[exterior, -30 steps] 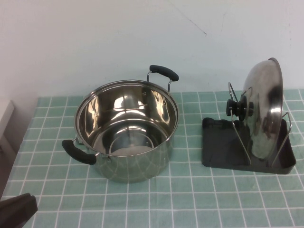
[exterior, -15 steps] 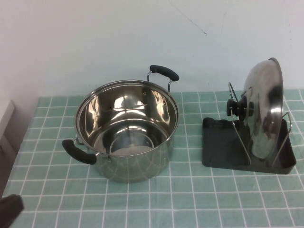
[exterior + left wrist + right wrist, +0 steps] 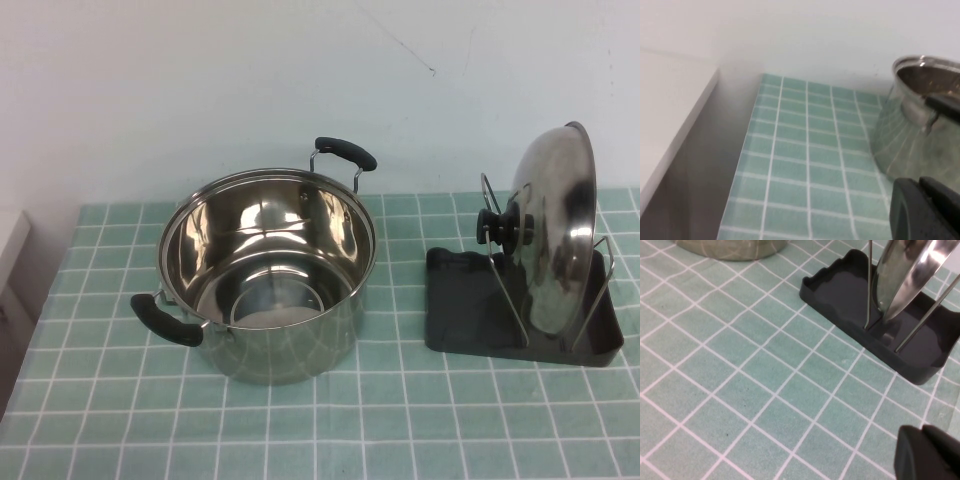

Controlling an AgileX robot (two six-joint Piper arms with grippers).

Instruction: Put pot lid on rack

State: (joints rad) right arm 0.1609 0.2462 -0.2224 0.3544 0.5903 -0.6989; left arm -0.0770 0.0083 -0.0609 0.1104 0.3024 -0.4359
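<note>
The shiny steel pot lid stands on edge in the wire loops of the dark grey rack at the right of the table, its black knob facing the pot. The right wrist view shows the lid's lower edge resting in the rack. My right gripper is shut and empty, above the cloth short of the rack. My left gripper is shut and empty, near the table's left side beside the pot. Neither gripper shows in the high view.
A deep steel pot with two black handles stands open at the middle of the green checked cloth; it also shows in the left wrist view. A white ledge lies beyond the table's left edge.
The dark left gripper at the lower left corner of the high view has drawn back out of sight. The lid, rack and pot have not moved.
</note>
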